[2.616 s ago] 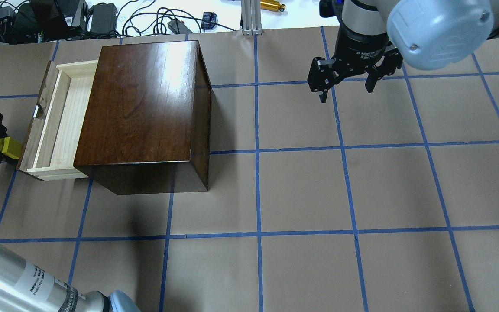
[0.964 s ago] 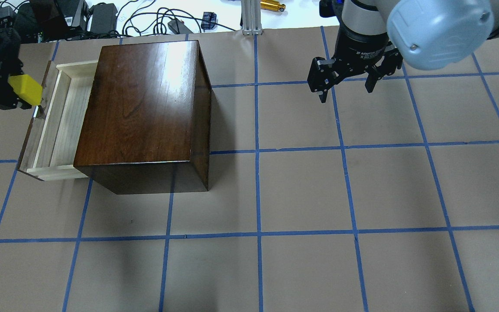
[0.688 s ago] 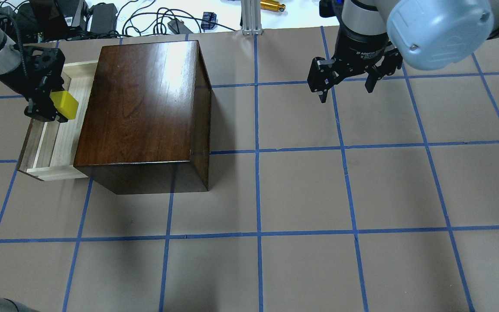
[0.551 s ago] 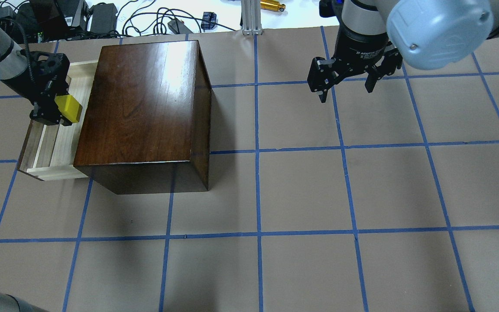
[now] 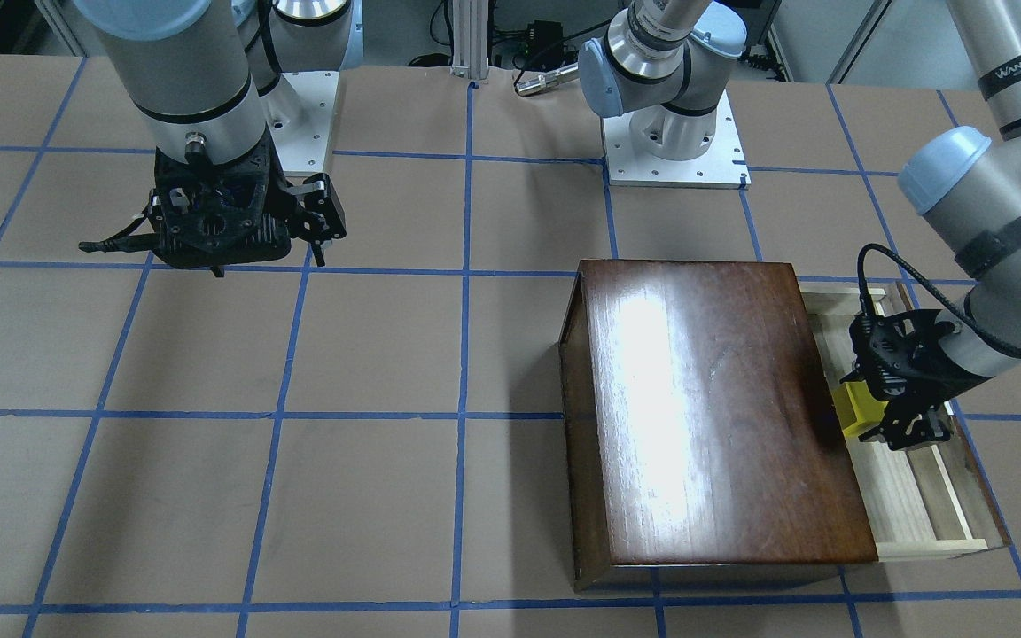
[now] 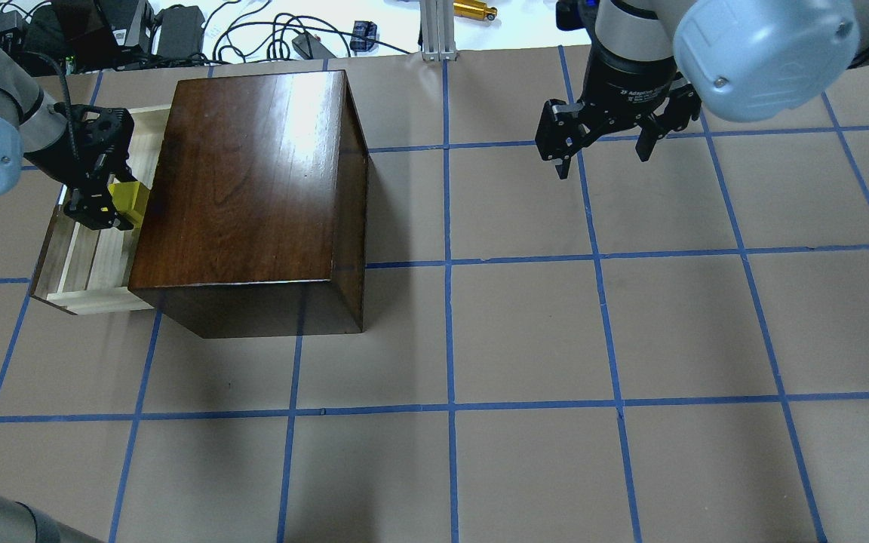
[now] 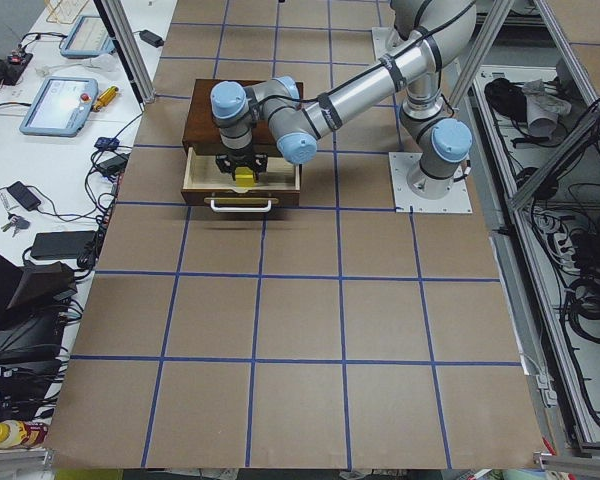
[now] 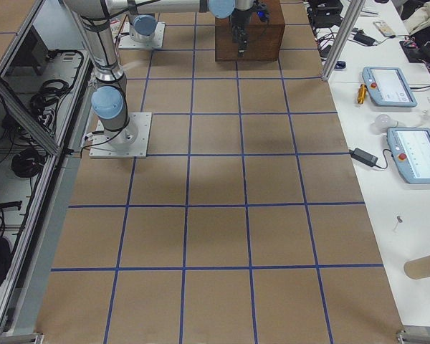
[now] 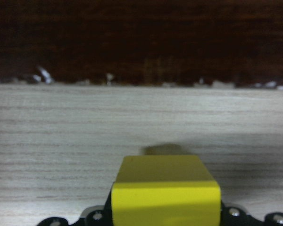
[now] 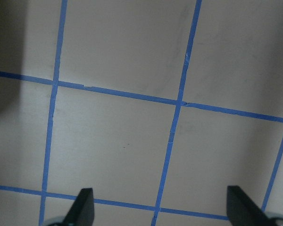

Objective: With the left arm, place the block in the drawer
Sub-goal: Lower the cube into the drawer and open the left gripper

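My left gripper (image 6: 114, 205) is opening to let go of the yellow block (image 6: 130, 204) inside the open drawer (image 6: 72, 260), close to the dark brown box (image 6: 253, 181). The front view shows the same gripper (image 5: 874, 418), block (image 5: 861, 408) and drawer (image 5: 918, 501). In the left wrist view the block (image 9: 165, 193) sits just above the pale wood drawer floor (image 9: 85, 127). My right gripper (image 6: 604, 147) is open and empty above the table at the far right, but at the upper left in the front view (image 5: 236, 235).
The box (image 5: 714, 416) stands on the brown, blue-taped table (image 6: 555, 339). Cables and devices (image 6: 178, 30) lie past the far edge. The right wrist view shows only bare table (image 10: 132, 132).
My left gripper carried the block from the table in front of the drawer up over its front panel, then down into the drawer toward the box. The right arm has not moved.
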Robot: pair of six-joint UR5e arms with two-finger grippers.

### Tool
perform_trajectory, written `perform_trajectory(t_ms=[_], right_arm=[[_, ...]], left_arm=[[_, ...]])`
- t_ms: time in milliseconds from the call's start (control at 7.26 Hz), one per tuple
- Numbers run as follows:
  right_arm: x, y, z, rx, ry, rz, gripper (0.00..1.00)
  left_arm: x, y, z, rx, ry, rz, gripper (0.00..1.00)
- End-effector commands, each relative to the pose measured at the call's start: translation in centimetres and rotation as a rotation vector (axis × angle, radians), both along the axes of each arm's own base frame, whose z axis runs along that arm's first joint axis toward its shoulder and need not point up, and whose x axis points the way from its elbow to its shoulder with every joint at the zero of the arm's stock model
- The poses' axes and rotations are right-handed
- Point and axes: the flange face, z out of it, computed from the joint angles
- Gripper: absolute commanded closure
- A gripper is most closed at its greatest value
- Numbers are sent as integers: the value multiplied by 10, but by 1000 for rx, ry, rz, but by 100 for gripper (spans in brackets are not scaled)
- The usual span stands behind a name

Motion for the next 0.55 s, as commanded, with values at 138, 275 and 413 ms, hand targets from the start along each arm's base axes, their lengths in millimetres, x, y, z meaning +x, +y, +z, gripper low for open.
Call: perform_trajectory(t_ms=[138,275,413], right_arm=[[0,0,0,0,0,0,0],[0,0,0,0,0,-1,0],[0,0,0,0,0,0,0]], left_arm=[[-14,31,99,34,6,94,0],[-25,53,132,54,10,160,0],[-38,84,165,76,6,239,0]])
